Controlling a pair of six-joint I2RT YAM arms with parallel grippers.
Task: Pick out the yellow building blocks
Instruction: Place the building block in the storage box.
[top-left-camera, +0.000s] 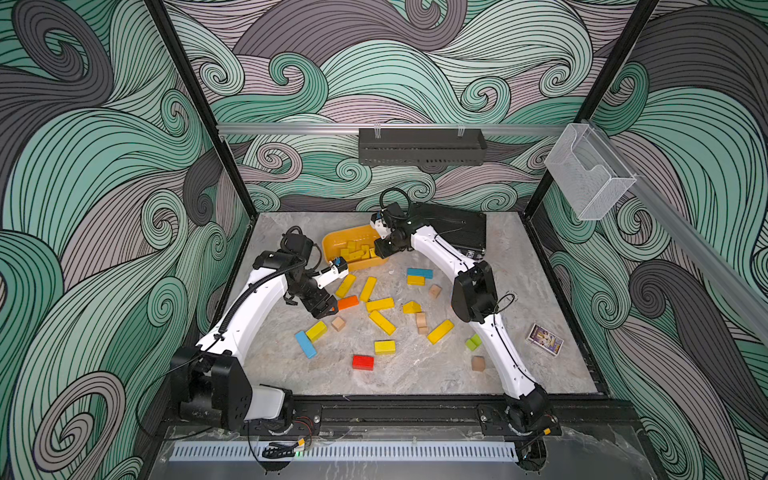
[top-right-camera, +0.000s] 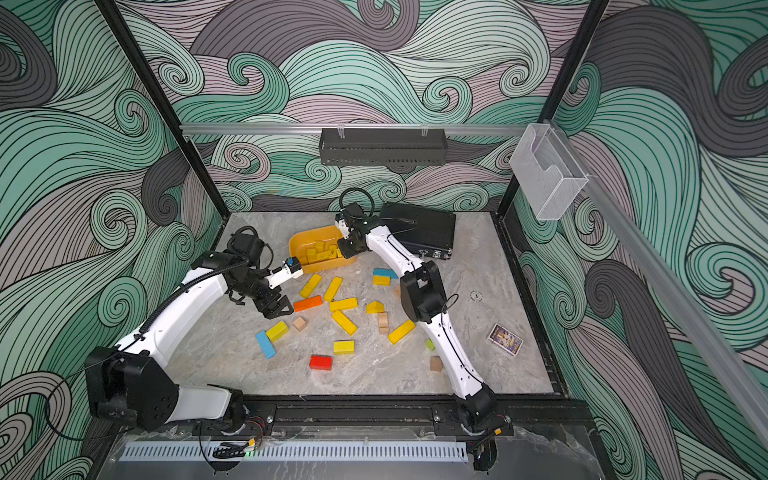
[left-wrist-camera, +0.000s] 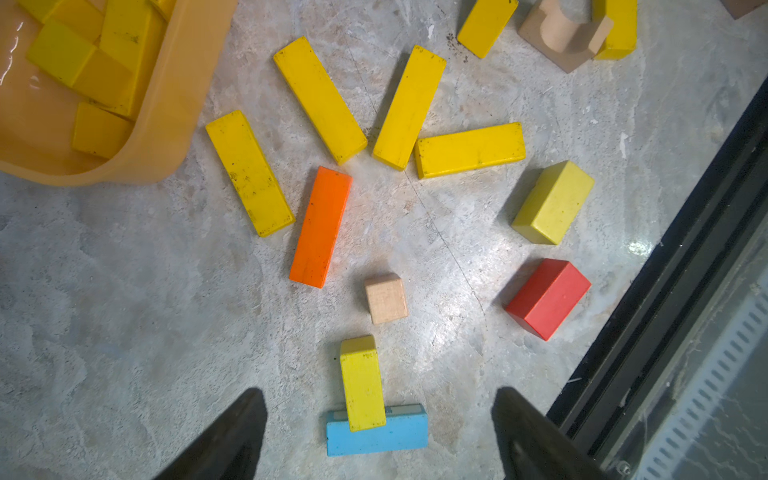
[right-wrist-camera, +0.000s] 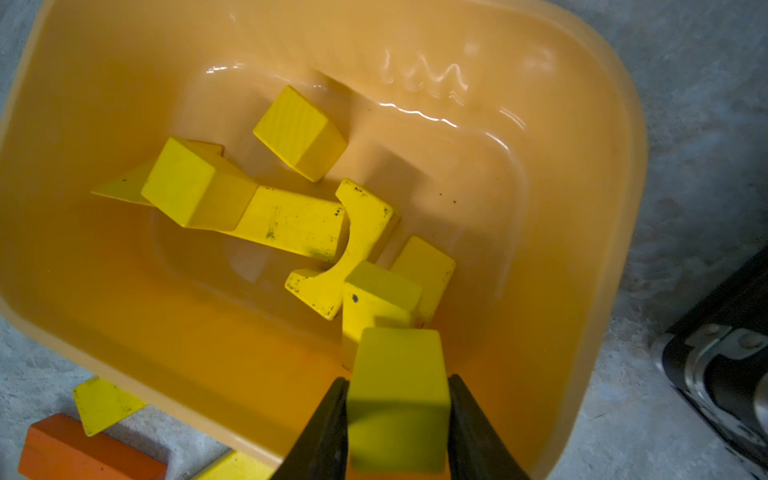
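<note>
Black right fingers (right-wrist-camera: 326, 428) pinch a small yellow wooden block (right-wrist-camera: 397, 399) over the orange-yellow plastic tub (right-wrist-camera: 582, 166) of yellow building blocks (right-wrist-camera: 291, 224), while more lie loose on the grey marbled tabletop (top-left-camera: 415, 370) and the left fingers (left-wrist-camera: 232, 436) hang spread wide above them.

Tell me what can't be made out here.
- Card box print: too small in both top views.
- Green block: partly behind the right arm in both top views.
- Right end effector, its grip: too small and dark in both top views.
- Black case: cut off by right wrist view's edge.
</note>
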